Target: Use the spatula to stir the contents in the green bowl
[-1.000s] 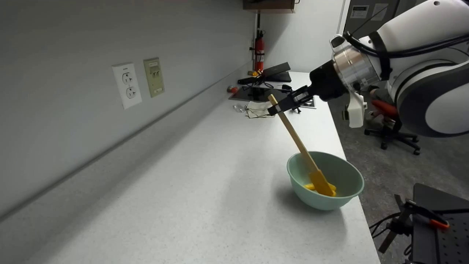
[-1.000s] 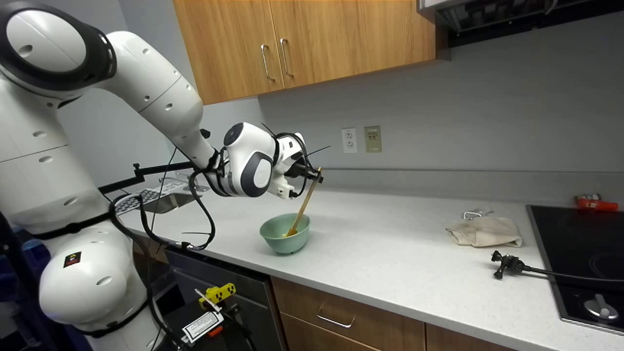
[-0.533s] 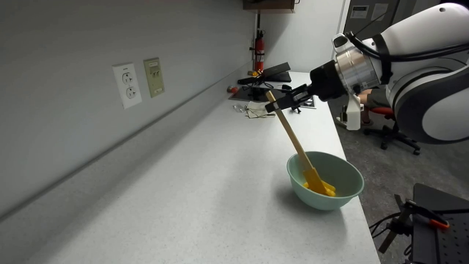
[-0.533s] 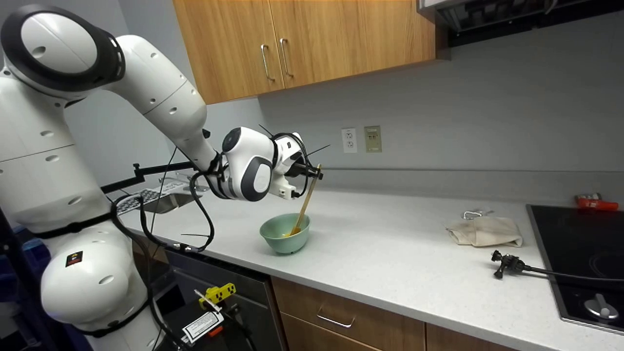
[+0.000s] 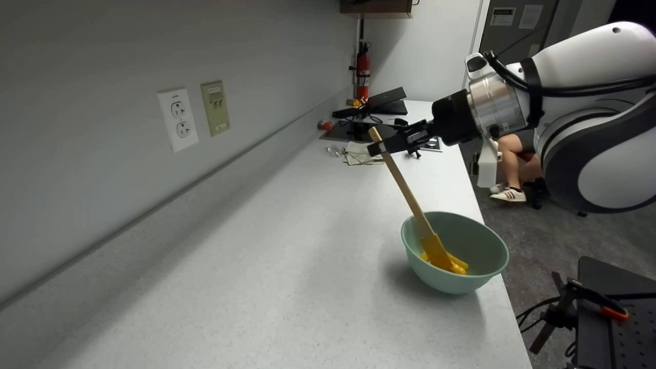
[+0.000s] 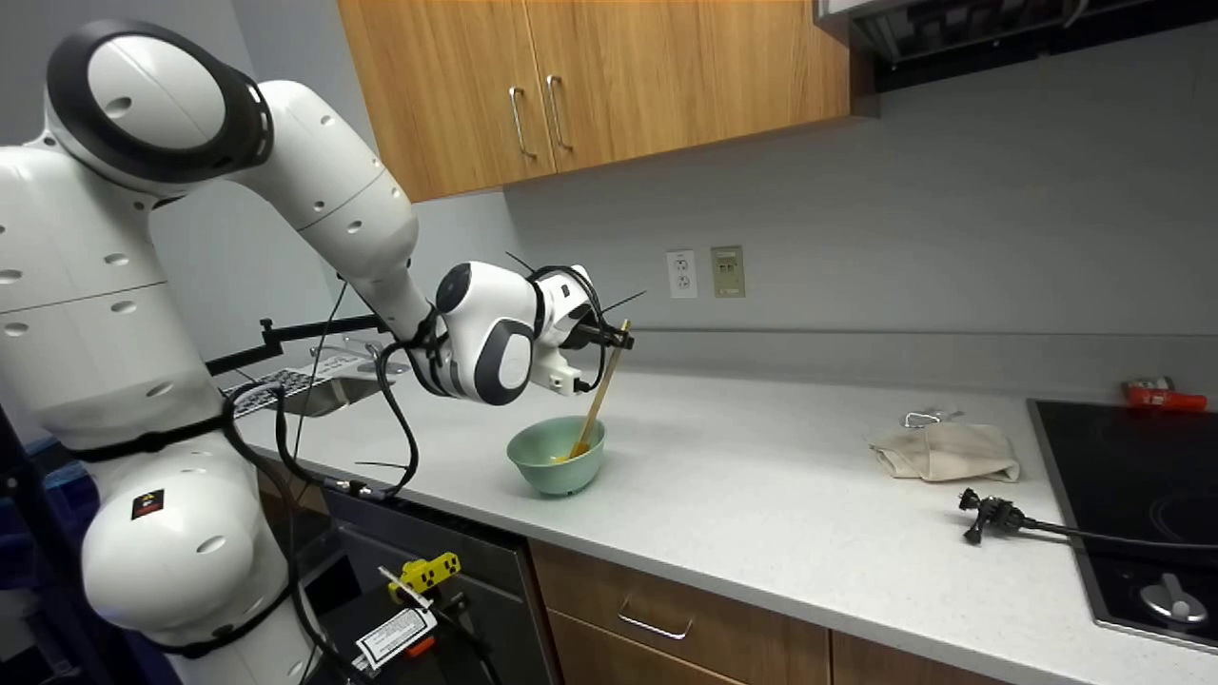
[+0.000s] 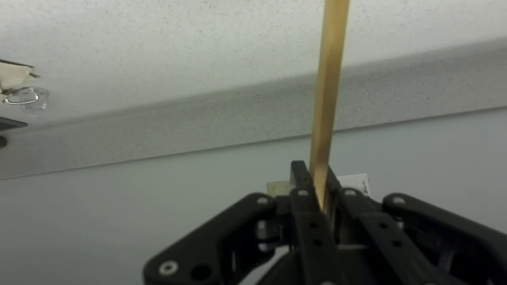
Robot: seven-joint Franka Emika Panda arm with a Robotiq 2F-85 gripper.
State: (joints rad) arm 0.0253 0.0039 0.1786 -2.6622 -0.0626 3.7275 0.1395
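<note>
The spatula (image 5: 407, 192) stands tilted in the green bowl (image 5: 451, 284), its orange-yellow blade down by the bottom and its light wooden handle slanting up past the rim toward the wall (image 6: 933, 247) behind the counter (image 5: 256, 256). The gripper (image 7: 317, 174) is clamped on that handle close to its upper end, with 1 finger against each side in the wrist view; a short stub of wood shows above the fingers in both exterior views. The bowl sits upright on the counter, near the front edge and well apart from the back edge. The contents (image 5: 459, 266), a small yellow clump, lie low inside the bowl and seem to touch the blade, though it covers part of them and the contact is hard to make out. Farther along, a folded beige cloth (image 6: 947, 452) lies near the edge of a black cooktop (image 6: 1142, 466), with a black jointed mount (image 6: 995, 514) between the cloth and the counter's front edge. In an exterior view a metal sink (image 6: 340, 394) is set into the counter, the bowl standing between it and the cooktop. On the wall, above the back edge, are a white outlet (image 6: 681, 274) and, just beside it, a tan plate (image 6: 728, 272).
</note>
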